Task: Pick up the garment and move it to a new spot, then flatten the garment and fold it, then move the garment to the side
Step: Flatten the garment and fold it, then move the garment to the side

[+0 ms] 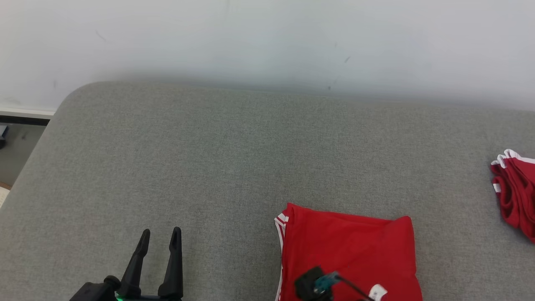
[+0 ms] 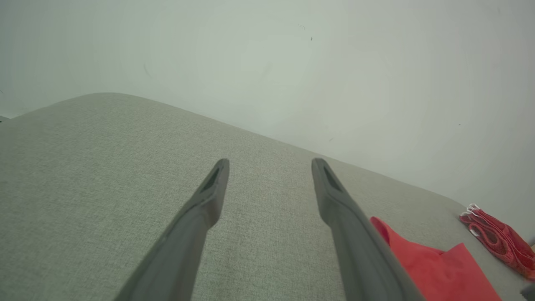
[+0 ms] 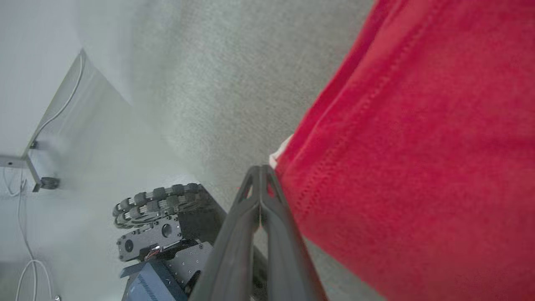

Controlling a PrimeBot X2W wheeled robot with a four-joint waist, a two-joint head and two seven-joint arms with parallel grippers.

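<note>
Low in the right wrist view, the right gripper (image 3: 261, 167) has its fingers pressed together at the hem of the red garment (image 3: 418, 146). Whether any cloth is pinched between them is hard to say. In the head view the garment (image 1: 351, 246) lies folded at the bottom right on the gray cushion (image 1: 209, 159), cut off by the lower edge. A white tag (image 1: 378, 291) there is too small to read. At lower left the left gripper (image 1: 161, 230) points up-frame, fingers spread and holding nothing. A red bundle (image 1: 516, 192) is cropped at the right edge.

red garment (image 1: 351, 246) with white trim, grey fabric surface (image 1: 209, 167)
</note>
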